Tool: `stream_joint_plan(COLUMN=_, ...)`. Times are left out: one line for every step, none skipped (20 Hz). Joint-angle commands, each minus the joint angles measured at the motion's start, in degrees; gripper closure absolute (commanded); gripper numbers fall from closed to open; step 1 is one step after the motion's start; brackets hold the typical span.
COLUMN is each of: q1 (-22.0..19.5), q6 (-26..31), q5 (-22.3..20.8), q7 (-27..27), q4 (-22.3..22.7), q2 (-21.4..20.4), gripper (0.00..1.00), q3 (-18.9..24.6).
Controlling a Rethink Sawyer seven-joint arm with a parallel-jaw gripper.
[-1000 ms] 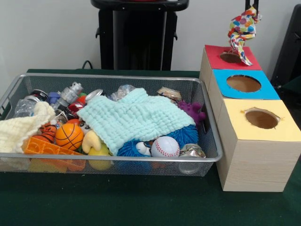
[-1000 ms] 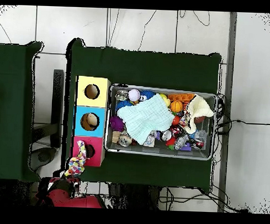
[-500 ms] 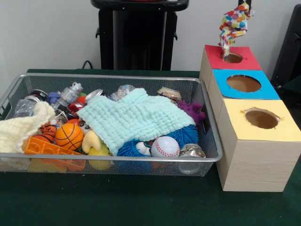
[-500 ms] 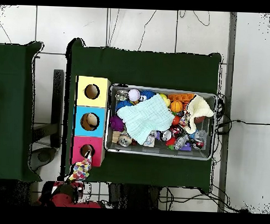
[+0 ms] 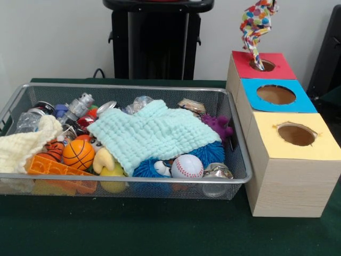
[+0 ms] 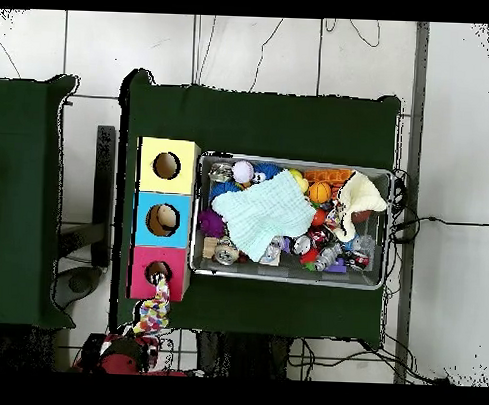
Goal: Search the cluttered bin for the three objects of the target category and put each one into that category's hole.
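Observation:
A spotted fabric scrap [image 5: 253, 25], white with red, yellow, blue and green dots, hangs twisted from my gripper [image 5: 265, 3] at the picture's top edge. Its lower tip reaches the rim of the red-panel hole [image 5: 266, 65]. In the overhead view the scrap [image 6: 152, 311] stretches from my red arm [image 6: 116, 356] to the red-panel hole [image 6: 157, 272]. The wire mesh bin [image 5: 133, 178] sits left of the boxes, full of clutter. No other spotted scrap shows in the bin; anything under the cloths is hidden.
A mint-green waffle cloth [image 5: 154, 133] covers the bin's middle and a cream knitted cloth [image 5: 24, 145] drapes its left end. A basketball [image 5: 78, 153], a baseball [image 5: 187, 166] and cans lie around them. The blue-panel hole [image 5: 276, 94] and the yellow-panel hole [image 5: 296, 134] stand nearer the camera.
My gripper has carried the spotted scrap up and to the left in the front view. Its hanging tip has moved from the red panel's right side to the hole's rim.

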Motion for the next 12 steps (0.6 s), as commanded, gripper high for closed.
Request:
stream_joint_plan(q1=-3.07, q6=-2.48, q5=3.28, q7=7.72, q4=-1.75, q2=2.49, gripper=1.0, q3=3.26)
stream_joint_plan(q1=-3.39, q6=-4.35, q5=3.47, q7=7.88, q4=-1.51, q2=3.53, gripper=1.0, q3=4.16)
stream_joint_plan(q1=-3.49, q6=-5.07, q5=3.57, q7=7.98, q4=-2.29, q2=4.64, gripper=1.0, q3=4.69)
stream_joint_plan(q1=-3.58, q6=-5.79, q5=3.66, q7=8.07, q4=-3.06, q2=5.74, gripper=1.0, q3=5.22)
stream_joint_plan(q1=-2.62, q6=-6.83, q5=3.54, q7=8.84, q4=-2.81, q2=5.91, gripper=1.0, q3=5.33)
stream_joint_plan(q1=-1.81, q6=-7.45, q5=3.31, q7=9.35, q4=-3.67, q2=6.73, gripper=1.0, q3=5.12)
stream_joint_plan(q1=-1.18, q6=-7.5, q5=3.31, q7=9.71, q4=-4.54, q2=7.43, gripper=1.0, q3=4.77)
stream_joint_plan(q1=-0.46, q6=-7.59, q5=3.44, q7=10.1, q4=-5.23, q2=7.99, gripper=1.0, q3=4.44)
stream_joint_plan(q1=0.14, q6=-7.32, q5=3.51, q7=10.27, q4=-5.82, q2=8.14, gripper=1.0, q3=4.08)
stream_joint_plan(q1=0.98, q6=-7.08, q5=3.22, q7=10.42, q4=-6.58, q2=8.34, gripper=1.0, q3=3.26)
stream_joint_plan(q1=1.28, q6=-6.89, q5=3.18, q7=10.39, q4=-6.99, q2=8.48, gripper=1.0, q3=2.94)
stream_joint_plan(q1=1.57, q6=-6.7, q5=3.14, q7=10.35, q4=-7.4, q2=8.62, gripper=1.0, q3=2.62)
